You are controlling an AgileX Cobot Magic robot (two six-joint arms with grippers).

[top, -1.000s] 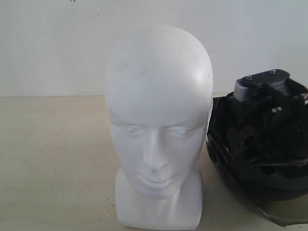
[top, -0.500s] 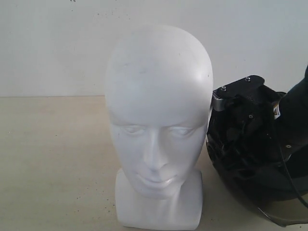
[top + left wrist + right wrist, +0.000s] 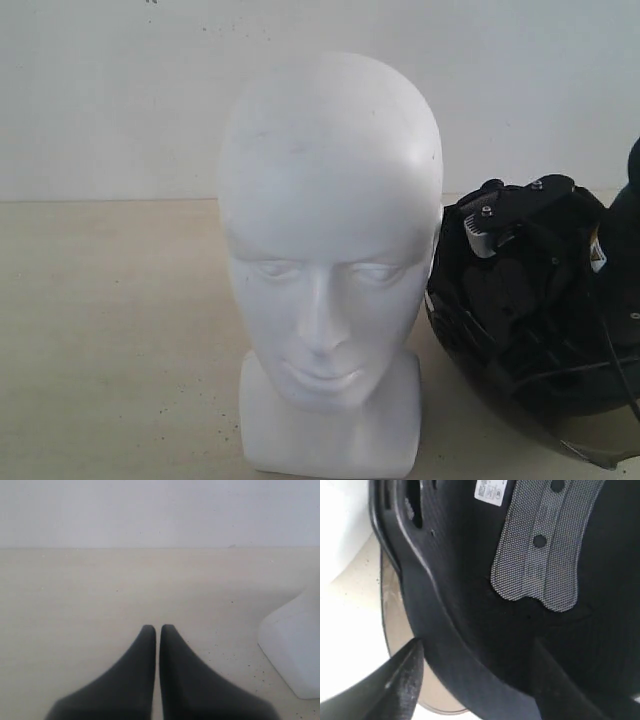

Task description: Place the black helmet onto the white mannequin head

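Observation:
The white mannequin head (image 3: 330,260) stands upright in the middle of the exterior view, facing the camera. The black helmet (image 3: 500,330) lies just to its right, opening turned upward and toward the camera, its smoky visor (image 3: 590,440) low at the right. My right arm's wrist (image 3: 515,205) dips into the helmet's opening. In the right wrist view my right gripper (image 3: 476,645) is open wide and straddles the helmet's rim (image 3: 445,630), one finger (image 3: 402,680) outside by the visor, the other inside against the lining. My left gripper (image 3: 158,627) is shut and empty above the table.
A beige table (image 3: 110,330) carries everything, with a plain white wall (image 3: 120,100) behind. The mannequin's neck base (image 3: 295,650) shows at the edge of the left wrist view. A grey mesh pad (image 3: 545,545) and a white label (image 3: 489,491) line the helmet's inside.
My right gripper has come down and leftward from above the helmet into its opening. The helmet has shifted a little and the head has stayed where it was.

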